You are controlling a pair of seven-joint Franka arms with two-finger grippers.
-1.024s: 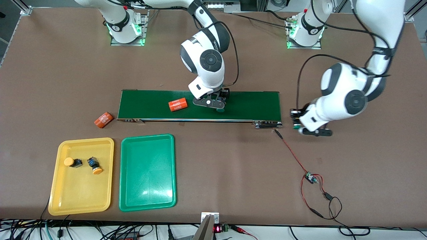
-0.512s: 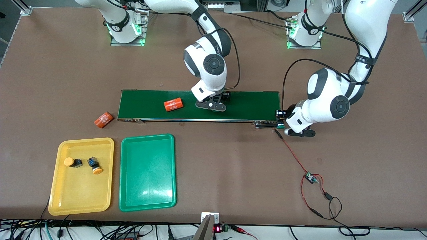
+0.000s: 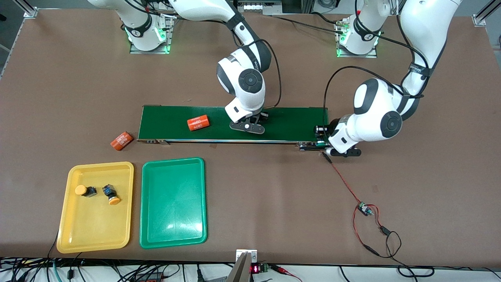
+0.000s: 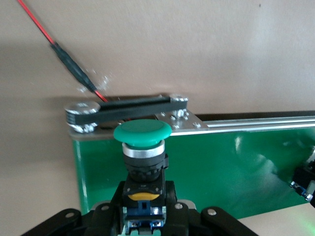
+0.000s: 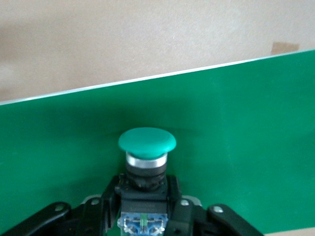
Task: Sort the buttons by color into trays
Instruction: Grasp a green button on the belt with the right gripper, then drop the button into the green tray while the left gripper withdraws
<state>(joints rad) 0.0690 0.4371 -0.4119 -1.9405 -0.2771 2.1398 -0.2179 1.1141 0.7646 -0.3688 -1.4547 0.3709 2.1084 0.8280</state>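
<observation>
My left gripper [image 3: 324, 143] is shut on a green-capped button [image 4: 142, 133], held over the end of the conveyor belt [image 3: 168, 123] nearest the left arm; in the left wrist view its fingers [image 4: 111, 206] press the black body. My right gripper [image 3: 247, 127] is low on the middle of the belt, its fingers [image 5: 109, 204] closed against the body of a second green-capped button [image 5: 146, 141]. Two yellow-orange buttons [image 3: 85, 190] [image 3: 110, 194] lie in the yellow tray [image 3: 94, 231]. Beside it, the green tray [image 3: 172, 223] holds nothing.
One orange cylinder [image 3: 198, 122] lies on the belt, toward the right arm's end of it from my right gripper. Another [image 3: 121, 140] lies on the table off that end. A red wire with a small board [image 3: 364, 209] trails from the belt's other end toward the front camera.
My right gripper has closed on the green button on the belt. The left arm has carried its button to the belt's end. The orange cylinder on the belt has drifted toward the right arm's end.
</observation>
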